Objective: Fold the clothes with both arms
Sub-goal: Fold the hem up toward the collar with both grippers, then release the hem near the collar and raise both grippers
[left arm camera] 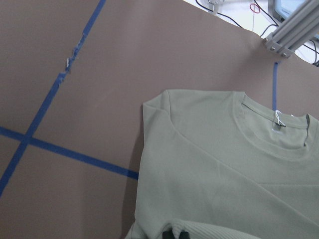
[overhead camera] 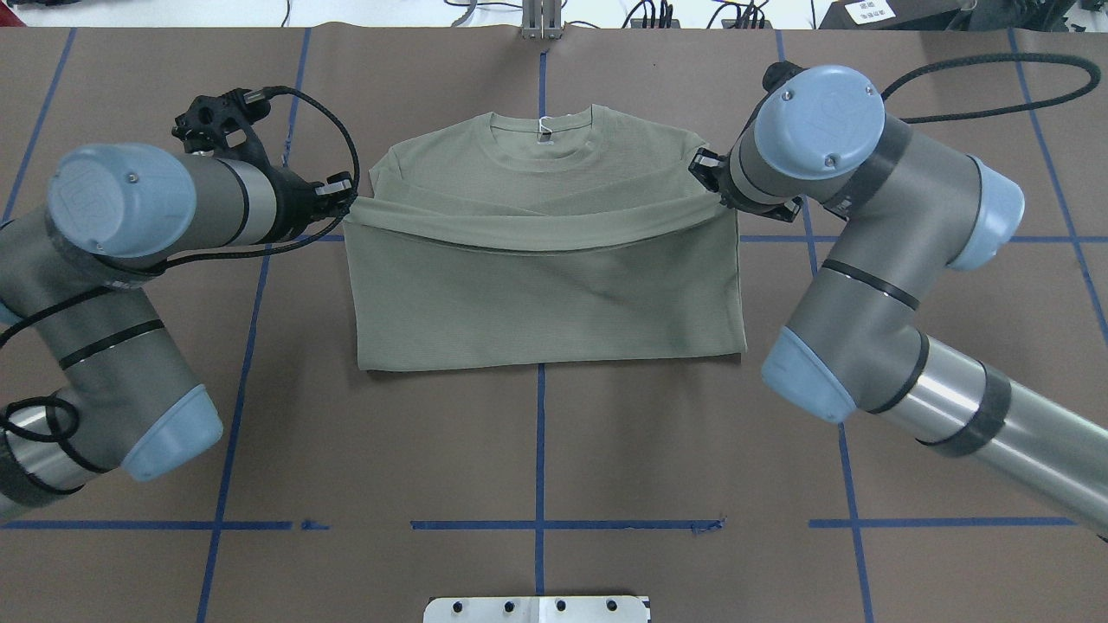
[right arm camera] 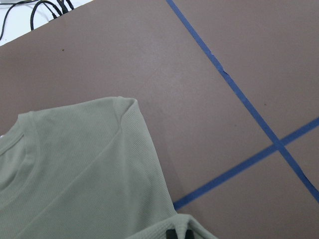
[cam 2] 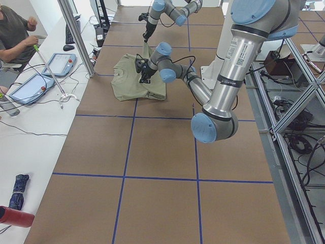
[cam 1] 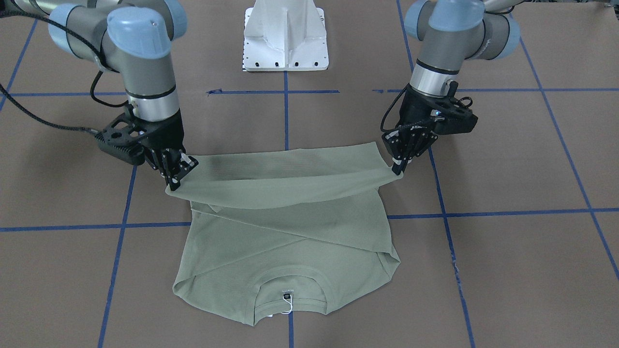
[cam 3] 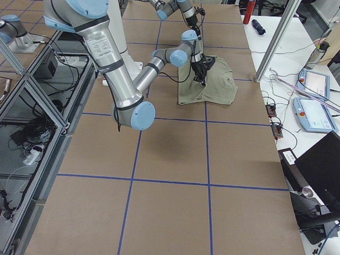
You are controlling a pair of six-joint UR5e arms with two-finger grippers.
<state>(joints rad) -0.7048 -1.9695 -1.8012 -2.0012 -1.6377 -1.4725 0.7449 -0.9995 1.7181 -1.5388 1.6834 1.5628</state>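
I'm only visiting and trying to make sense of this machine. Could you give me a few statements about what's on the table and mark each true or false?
1. The left arm's fingers and the right arm's fingers each pinch a corner of the shirt. True.
2. The shirt is bright red. False: it is sage green.
3. The collar and white tag are uncovered. True.
4. The whole shirt hangs in the air. False: only the pinched edge is raised; the rest lies on the table.
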